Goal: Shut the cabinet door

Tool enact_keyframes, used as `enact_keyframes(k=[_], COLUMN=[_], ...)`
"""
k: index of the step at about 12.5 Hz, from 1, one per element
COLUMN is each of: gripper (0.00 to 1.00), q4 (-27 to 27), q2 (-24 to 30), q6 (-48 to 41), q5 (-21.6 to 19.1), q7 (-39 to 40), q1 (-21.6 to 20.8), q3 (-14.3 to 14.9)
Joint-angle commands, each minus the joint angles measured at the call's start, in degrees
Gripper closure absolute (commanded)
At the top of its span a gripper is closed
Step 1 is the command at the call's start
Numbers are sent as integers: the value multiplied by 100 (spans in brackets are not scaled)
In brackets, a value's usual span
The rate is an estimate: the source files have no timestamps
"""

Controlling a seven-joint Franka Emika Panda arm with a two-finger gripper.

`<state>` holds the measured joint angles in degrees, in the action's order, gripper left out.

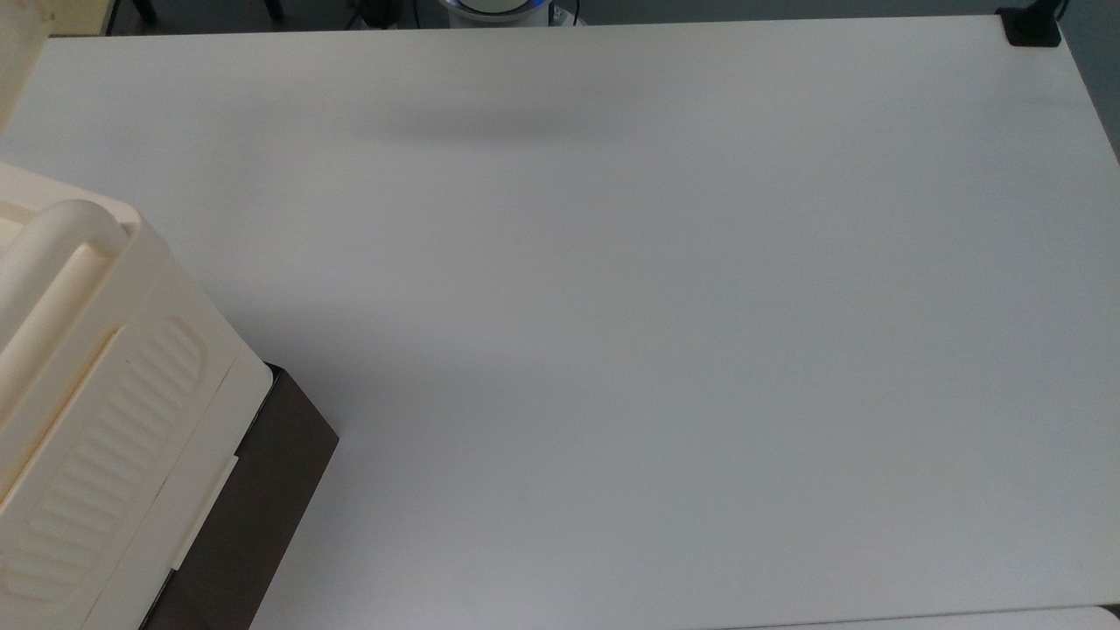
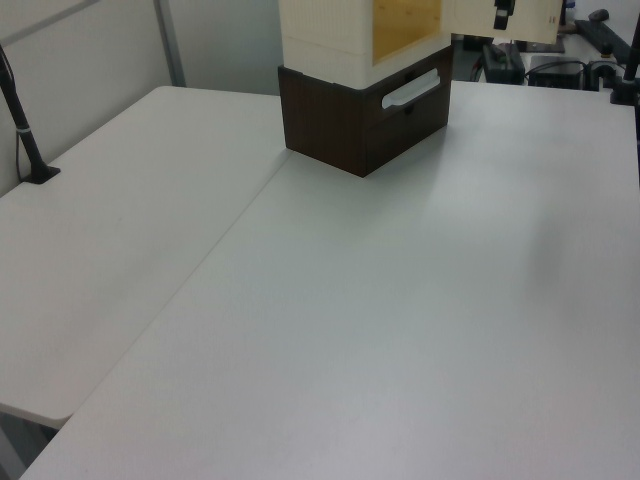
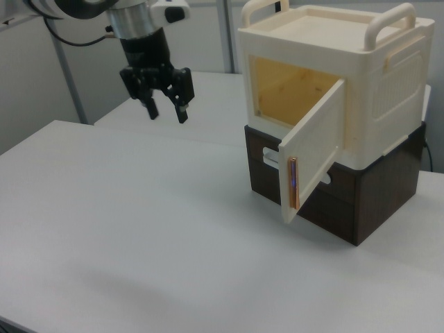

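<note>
Top view: the cabinet sits at the tabletop corner.

Left view: its amber interior looks empty.

Right view: your tool hangs empty, fingers spread, well apart from the cabinet door, which stands swung open. You're approaching; next, get behind the panel and push.

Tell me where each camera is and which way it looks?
Top view: high above, looking straight down at the white table, with the cabinet at the top view's lower left; only the arm's base.
Left view: low at one table end, facing the cabinet's dark brown base; a dark bit of the tool at the top.
Right view: off to one side, facing the open cabinet door; the tool hangs open above the table.
All three share the cabinet and table.
</note>
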<state>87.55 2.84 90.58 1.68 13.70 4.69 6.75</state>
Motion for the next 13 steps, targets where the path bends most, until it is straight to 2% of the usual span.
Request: enact_keyframes(k=[1, 3, 6, 8, 11, 13], gripper=[79, 100, 100, 100, 100, 100], q4=[-80, -89, -89, -89, -89, -89], q2=[112, 129, 130, 94, 121, 103], q6=[117, 380, 1248, 1733, 2085, 2296], q5=[-19, -263, -782, -827, -827, -819], q7=[124, 107, -567, -649, -623, -623], q1=[58, 93, 93, 102, 102, 120], q3=[352, 676, 1169, 1407, 1969, 2145])
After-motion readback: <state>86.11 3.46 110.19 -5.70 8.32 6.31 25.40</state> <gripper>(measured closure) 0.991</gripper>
